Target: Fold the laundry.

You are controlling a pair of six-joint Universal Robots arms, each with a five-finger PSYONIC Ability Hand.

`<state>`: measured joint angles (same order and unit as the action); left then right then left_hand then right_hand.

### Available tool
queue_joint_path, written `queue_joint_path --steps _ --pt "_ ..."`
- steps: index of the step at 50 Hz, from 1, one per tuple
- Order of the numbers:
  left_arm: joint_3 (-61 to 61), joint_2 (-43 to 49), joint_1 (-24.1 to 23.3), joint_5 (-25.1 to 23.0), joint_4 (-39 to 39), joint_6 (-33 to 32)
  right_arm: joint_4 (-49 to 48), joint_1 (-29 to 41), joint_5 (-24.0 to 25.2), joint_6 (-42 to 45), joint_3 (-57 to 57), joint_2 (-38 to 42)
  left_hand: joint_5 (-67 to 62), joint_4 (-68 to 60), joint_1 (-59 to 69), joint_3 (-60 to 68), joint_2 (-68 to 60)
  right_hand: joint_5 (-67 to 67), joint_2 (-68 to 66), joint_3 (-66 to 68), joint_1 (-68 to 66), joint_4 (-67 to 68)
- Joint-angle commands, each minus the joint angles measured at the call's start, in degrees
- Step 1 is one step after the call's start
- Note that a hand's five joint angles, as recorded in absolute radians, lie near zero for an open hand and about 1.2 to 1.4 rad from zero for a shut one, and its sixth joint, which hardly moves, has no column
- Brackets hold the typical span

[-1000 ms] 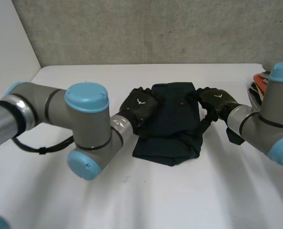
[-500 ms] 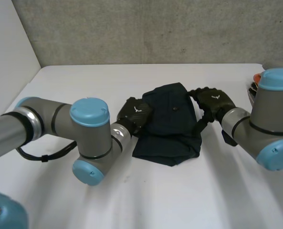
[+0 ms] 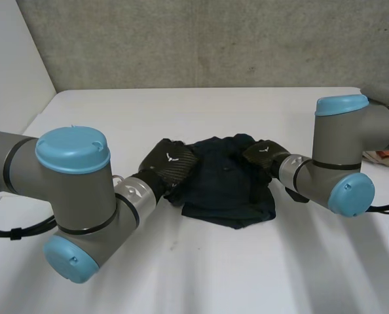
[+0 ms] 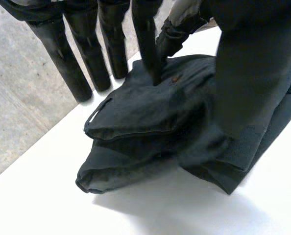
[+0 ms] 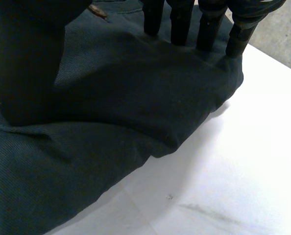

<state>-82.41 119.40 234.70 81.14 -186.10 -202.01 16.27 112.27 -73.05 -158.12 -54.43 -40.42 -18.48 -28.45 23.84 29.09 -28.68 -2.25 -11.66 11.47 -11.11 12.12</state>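
A white worktop [image 3: 194,268] bears a folded dark-blue garment [image 3: 227,190]. The left robot hand [image 3: 169,160] and right robot hand [image 3: 261,154] press it straight-fingered, gripping nothing; even pressure likely flattens best.

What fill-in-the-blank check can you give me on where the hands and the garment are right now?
1. The dark garment lies folded on the ___ table.
2. It sits ___ the left hand and the right hand.
3. In the right wrist view, the right hand's straight fingers press on the dark ___.
Missing words: white; between; garment.
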Motion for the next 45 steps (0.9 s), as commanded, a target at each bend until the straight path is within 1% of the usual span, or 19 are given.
queue_joint_path --steps 1,4,6,8,11,12,14,18,22,29,32,34,36,40,43,45 --pt "5.3 -0.1 0.8 1.2 1.0 0.7 -5.4 -1.3 2.6 -6.9 -5.0 -8.6 18.5 18.5 -13.8 -19.1 18.7 2.2 1.7 -1.5 1.1 -2.1" --pt "10.1 -0.2 0.6 1.2 1.5 2.3 -8.3 -2.0 3.5 -9.4 -7.5 -12.6 18.5 18.5 -13.8 -19.1 18.7 2.2 1.7 -1.5 1.1 -2.1" --pt "12.8 0.3 0.5 0.9 2.0 3.8 -11.3 -2.7 3.3 -11.8 -9.5 -16.3 18.5 18.5 -13.8 -19.1 18.7 2.2 1.7 -1.5 1.1 -2.1" --pt "16.7 2.3 0.0 0.2 3.5 6.6 -12.5 -3.0 2.7 -13.4 -10.3 -17.8 18.5 18.5 -13.8 -19.1 18.7 2.2 1.7 -1.5 1.1 -2.1" --pt "20.7 5.2 -1.0 -0.4 5.8 8.6 -12.6 -3.1 0.5 -16.6 -10.5 -19.3 18.5 18.5 -13.8 -19.1 18.7 2.2 1.7 -1.5 1.1 -2.1" --pt "23.1 7.5 -1.6 -0.5 7.6 9.2 -12.4 -3.0 0.1 -17.2 -10.4 -19.3 18.5 18.5 -13.8 -19.1 18.7 2.2 1.7 -1.5 1.1 -2.1" --pt "26.1 11.2 -2.3 -0.1 10.0 9.1 -11.4 -3.1 -0.5 -17.8 -10.0 -18.4 18.5 18.5 -13.8 -19.1 18.7 2.2 1.7 -1.5 1.1 -2.1" --pt "29.0 16.2 -2.7 0.9 12.6 8.7 -8.5 -2.9 0.0 -17.7 -8.0 -14.3 18.5 18.5 -13.8 -19.1 18.7 2.2 1.7 -1.5 1.1 -2.1" --pt "29.5 20.0 -2.4 2.7 13.0 7.1 -5.2 -2.5 0.5 -17.2 -6.2 -8.1 18.5 18.5 -13.8 -19.1 18.7 2.2 1.7 -1.5 1.1 -2.1" --pt "29.3 22.9 -1.1 7.2 13.7 2.9 -6.3 -2.1 -0.2 -14.4 -5.6 -1.1 18.5 18.5 -13.8 -19.1 18.7 2.2 1.7 -1.5 1.1 -2.1" --pt "28.7 22.5 -1.0 7.3 14.7 2.1 -6.4 -1.9 -2.1 -10.8 -4.8 1.0 18.5 18.5 -13.8 -19.1 18.7 2.2 1.7 -1.5 1.1 -2.1" --pt "27.9 21.1 -0.9 6.9 15.1 2.1 -6.2 -1.9 -3.1 -9.2 -4.9 0.7 18.5 18.5 -13.8 -19.1 18.7 2.2 1.7 -1.5 1.1 -2.1" --pt "27.1 19.7 -1.1 6.5 15.2 2.2 -6.3 -1.8 -4.4 -7.8 -5.7 -1.3 18.5 18.5 -13.8 -19.1 18.7 2.2 1.7 -1.5 1.1 -2.1" --pt "25.5 14.7 -1.3 5.1 14.5 2.7 -8.6 -1.1 -5.3 -5.6 -8.3 -6.6 18.5 18.5 -13.8 -19.1 18.7 2.2 1.7 -1.5 1.1 -2.1" --pt "24.8 10.5 -1.3 2.8 13.1 3.7 -12.2 -0.1 -6.9 -2.7 -11.7 -11.4 18.5 18.5 -13.8 -19.1 18.7 2.2 1.7 -1.5 1.1 -2.1" --pt "24.5 7.2 -0.9 1.2 12.6 4.9 -14.9 1.1 -9.1 0.3 -15.3 -15.6 18.5 18.5 -13.8 -19.1 18.7 2.2 1.7 -1.5 1.1 -2.1"
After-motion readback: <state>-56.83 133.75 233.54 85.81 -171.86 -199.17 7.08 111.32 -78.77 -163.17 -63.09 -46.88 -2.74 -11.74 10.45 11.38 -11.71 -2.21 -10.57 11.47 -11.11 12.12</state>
